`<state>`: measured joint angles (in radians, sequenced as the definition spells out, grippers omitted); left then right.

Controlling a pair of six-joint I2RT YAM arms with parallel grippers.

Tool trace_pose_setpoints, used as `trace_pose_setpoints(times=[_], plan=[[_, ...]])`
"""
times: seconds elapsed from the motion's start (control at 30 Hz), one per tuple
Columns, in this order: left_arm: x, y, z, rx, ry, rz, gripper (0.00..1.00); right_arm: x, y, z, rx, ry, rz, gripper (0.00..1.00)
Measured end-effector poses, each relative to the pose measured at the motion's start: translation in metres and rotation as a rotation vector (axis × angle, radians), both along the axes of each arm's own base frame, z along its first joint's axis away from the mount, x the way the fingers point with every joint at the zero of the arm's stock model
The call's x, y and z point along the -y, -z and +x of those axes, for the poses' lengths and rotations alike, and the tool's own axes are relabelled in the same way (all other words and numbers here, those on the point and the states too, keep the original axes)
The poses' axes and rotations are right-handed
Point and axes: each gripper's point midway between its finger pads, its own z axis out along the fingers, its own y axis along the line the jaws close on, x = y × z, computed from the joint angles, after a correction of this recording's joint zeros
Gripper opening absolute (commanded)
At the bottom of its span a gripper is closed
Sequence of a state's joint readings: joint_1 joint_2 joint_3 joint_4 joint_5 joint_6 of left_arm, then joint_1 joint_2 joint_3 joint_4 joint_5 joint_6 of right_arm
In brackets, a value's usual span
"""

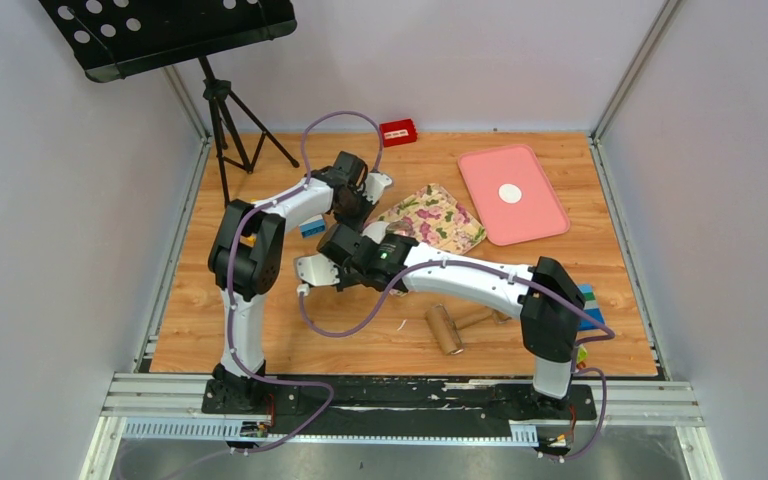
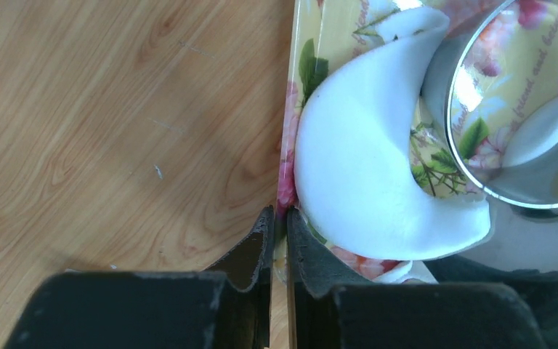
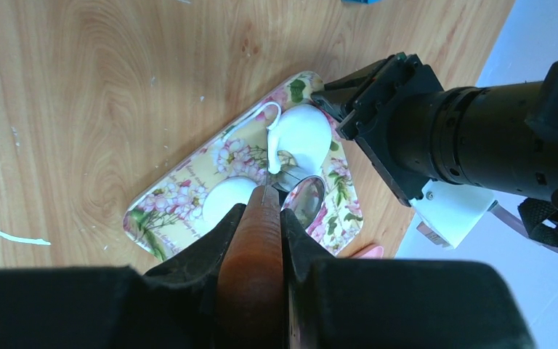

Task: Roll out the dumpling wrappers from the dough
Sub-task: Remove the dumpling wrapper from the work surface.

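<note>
A crescent-shaped scrap of white dough (image 2: pixel 356 160) lies on the floral mat (image 2: pixel 301 65), next to the metal ring cutter (image 2: pixel 523 196). My left gripper (image 2: pixel 280 218) is shut on the mat's thin edge. My right gripper (image 3: pixel 265 211) is shut on the brown wooden handle (image 3: pixel 258 262) of a tool. The tool's metal tip (image 3: pixel 288 178) reaches the dough scrap (image 3: pixel 301 131). A round white dumpling wrapper (image 3: pixel 227 200) lies on the mat beside that tip, partly hidden by a finger. Another wrapper (image 1: pixel 511 193) rests on the pink tray (image 1: pixel 540 215).
A wooden rolling pin (image 1: pixel 445 328) lies on the table near the right arm's base. A red box (image 1: pixel 398 131) sits at the back edge, and a blue block (image 1: pixel 311 227) under the left arm. A black music stand (image 1: pixel 225 120) rises at the back left. Both arms crowd the mat's left corner.
</note>
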<state>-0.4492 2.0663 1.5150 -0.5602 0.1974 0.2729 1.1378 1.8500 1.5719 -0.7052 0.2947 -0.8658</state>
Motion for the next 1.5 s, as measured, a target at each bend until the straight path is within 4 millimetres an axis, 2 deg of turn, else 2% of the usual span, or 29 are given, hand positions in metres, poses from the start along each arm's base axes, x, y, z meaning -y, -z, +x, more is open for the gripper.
trace_pose_setpoints(times=[0.17,0.4,0.73,1.07,1.23,1.37,1.5], plan=[[0.001,0.000,-0.001,0.001,0.005,-0.007,0.11,0.008,0.001,0.013,0.012,0.031,-0.008,0.00],[0.001,0.000,-0.003,-0.003,0.009,-0.012,0.05,0.020,-0.005,0.043,0.052,0.092,0.008,0.00],[0.001,-0.001,-0.003,-0.002,0.010,-0.011,0.01,0.036,-0.009,0.067,0.069,0.154,0.024,0.00],[0.001,-0.001,-0.003,-0.002,0.011,-0.011,0.00,0.072,-0.004,0.086,0.061,0.223,0.009,0.00],[0.000,-0.001,-0.003,-0.002,0.011,-0.012,0.00,0.093,-0.006,0.101,0.056,0.269,0.006,0.00],[0.000,-0.001,-0.003,0.002,0.018,-0.003,0.00,0.106,-0.013,0.116,0.073,0.318,0.038,0.00],[-0.001,-0.001,-0.003,0.006,0.021,0.007,0.00,0.112,-0.028,0.114,0.054,0.328,0.101,0.00]])
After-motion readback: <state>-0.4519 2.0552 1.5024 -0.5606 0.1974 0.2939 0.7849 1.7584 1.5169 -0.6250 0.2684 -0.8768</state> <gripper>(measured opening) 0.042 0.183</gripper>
